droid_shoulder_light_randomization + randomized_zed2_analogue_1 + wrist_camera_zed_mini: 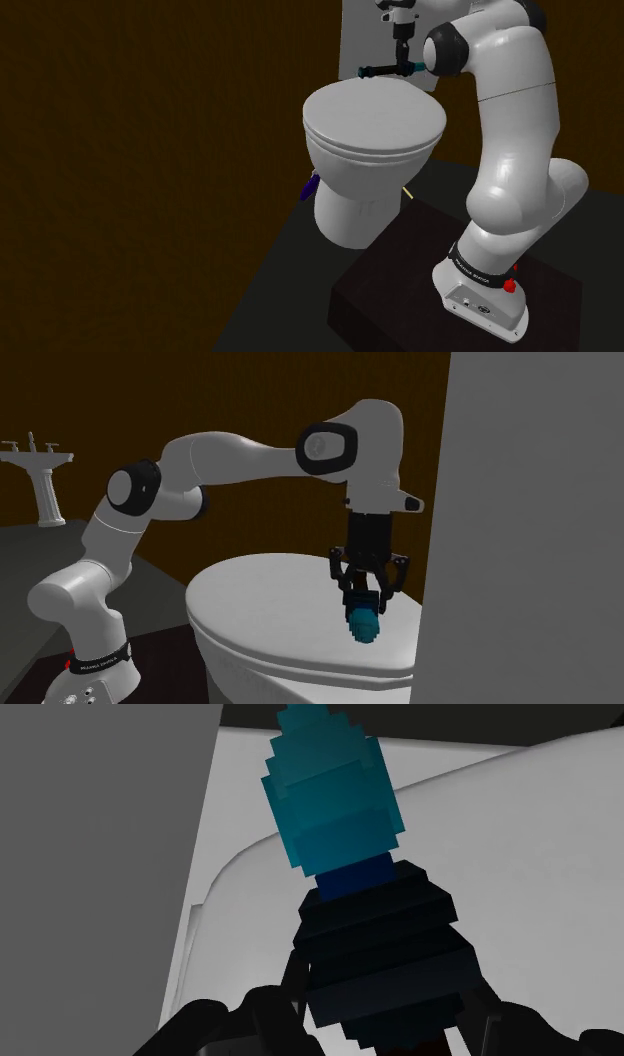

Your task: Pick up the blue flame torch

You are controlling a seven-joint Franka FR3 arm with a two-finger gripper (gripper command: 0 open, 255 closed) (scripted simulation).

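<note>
A black gripper [366,592] is clamped on the torch [363,622] by its dark handle, the blue flame tip pointing away. The torch appears to hang just above the white toilet lid [260,602], beside the grey tank [530,502]. The grasp looks made; next comes a steady lift clear of the tank.

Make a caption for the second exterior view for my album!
The robot's black hand clasps the blue flame torch over the closed white toilet lid.
</note>
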